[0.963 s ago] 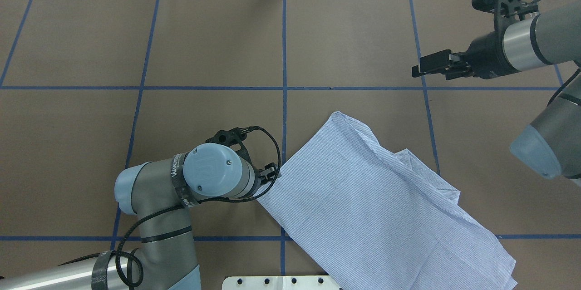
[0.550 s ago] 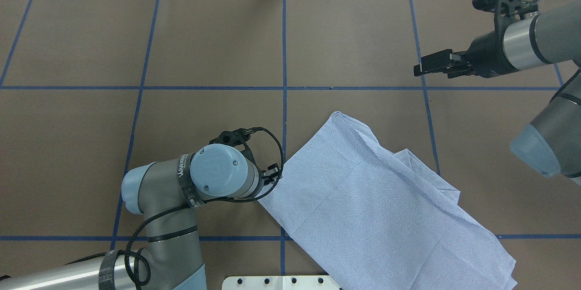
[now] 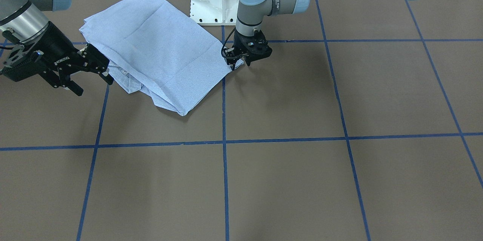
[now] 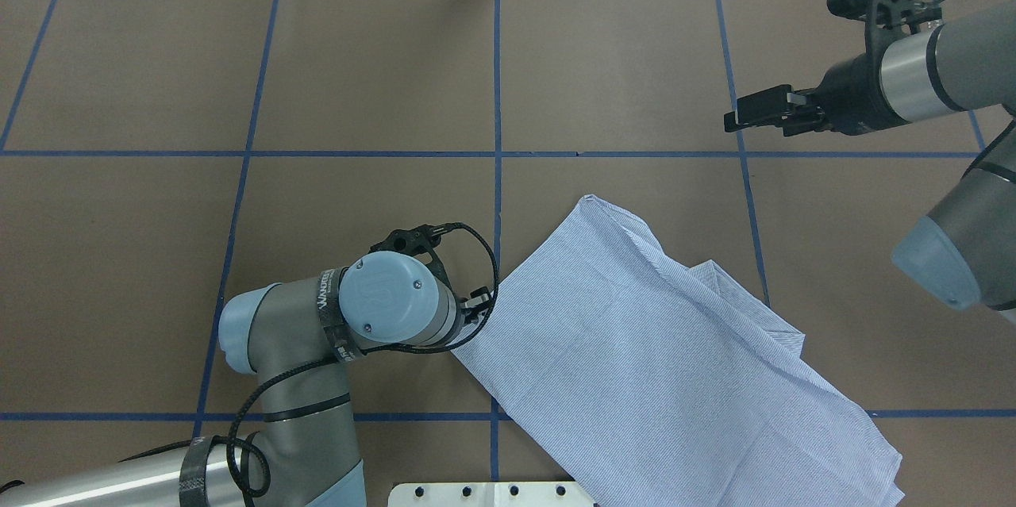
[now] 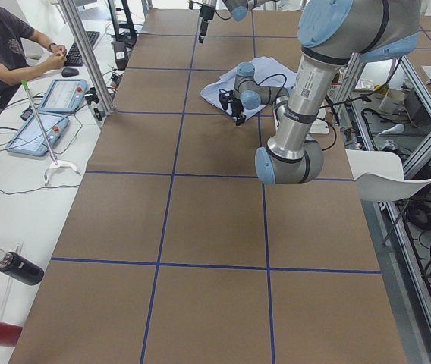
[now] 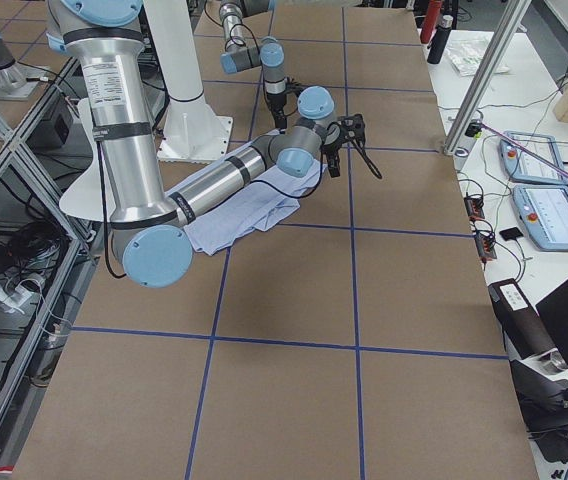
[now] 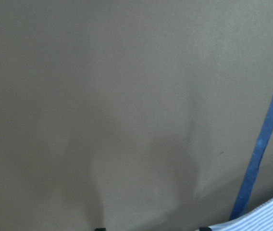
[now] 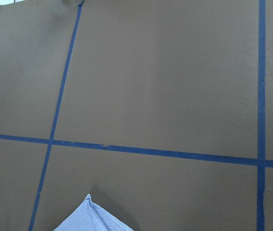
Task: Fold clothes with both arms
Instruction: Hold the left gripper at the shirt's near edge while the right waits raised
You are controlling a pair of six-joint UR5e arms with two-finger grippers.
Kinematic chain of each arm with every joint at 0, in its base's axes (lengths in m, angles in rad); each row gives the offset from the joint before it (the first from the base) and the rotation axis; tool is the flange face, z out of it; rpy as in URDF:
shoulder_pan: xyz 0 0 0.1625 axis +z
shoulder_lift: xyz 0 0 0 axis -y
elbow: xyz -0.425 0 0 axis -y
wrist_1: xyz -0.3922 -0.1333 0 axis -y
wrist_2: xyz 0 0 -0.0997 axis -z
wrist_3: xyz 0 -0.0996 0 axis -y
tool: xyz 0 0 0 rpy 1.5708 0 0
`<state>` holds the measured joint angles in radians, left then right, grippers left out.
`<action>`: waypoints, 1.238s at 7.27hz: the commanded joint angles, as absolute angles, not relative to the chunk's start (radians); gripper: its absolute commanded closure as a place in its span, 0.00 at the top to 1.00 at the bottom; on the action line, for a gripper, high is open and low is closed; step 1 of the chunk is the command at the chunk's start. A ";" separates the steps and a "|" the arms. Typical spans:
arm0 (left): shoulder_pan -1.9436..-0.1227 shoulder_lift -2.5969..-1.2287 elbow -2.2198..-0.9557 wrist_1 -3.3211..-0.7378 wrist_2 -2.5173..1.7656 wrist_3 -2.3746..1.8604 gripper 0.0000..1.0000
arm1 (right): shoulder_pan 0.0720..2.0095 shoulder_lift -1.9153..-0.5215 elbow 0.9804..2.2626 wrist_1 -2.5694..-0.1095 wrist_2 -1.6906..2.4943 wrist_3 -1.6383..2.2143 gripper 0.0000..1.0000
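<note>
**Light blue-and-white finely striped shirt**: folded to slanted oblong, flat on brown table with blue tape grid, robot's near edge, mostly its right half.

**Left black 2-finger gripper**: low at shirt's corner. Wrist view shows fingertips apart, nothing between. Likely placed for corner pinch.

**Right black 2-finger gripper**: raised beside shirt's far edge, jaws parted, empty. Probably waiting its turn.

**Writing:** "ROBOTIQ" on right gripper body. "WARNING" on left arm's band.

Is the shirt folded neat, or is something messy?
The light blue-and-white striped shirt lies slanted across the blue tape lines, and on the robot's right side crumpled layers poke out unevenly from under its smooth top layer.
</note>
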<state>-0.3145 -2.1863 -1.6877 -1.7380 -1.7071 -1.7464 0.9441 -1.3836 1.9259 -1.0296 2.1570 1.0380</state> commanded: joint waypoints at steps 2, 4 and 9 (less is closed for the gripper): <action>-0.314 -2.189 -1.689 -1.738 -1.707 -1.744 0.65 | 0.945 -1.388 1.927 -1.029 2.155 1.039 1.00; -0.308 -2.189 -1.689 -1.738 -1.707 -1.744 0.65 | 0.945 -1.390 1.925 -1.029 2.155 1.039 1.00; -0.302 -2.191 -1.689 -1.736 -1.707 -1.741 0.51 | 0.945 -1.391 1.925 -1.029 2.155 1.039 1.00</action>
<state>-0.3029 -2.1889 -1.6879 -1.7377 -1.7085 -1.7413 0.9449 -1.3902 1.9264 -1.0293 2.1558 1.0385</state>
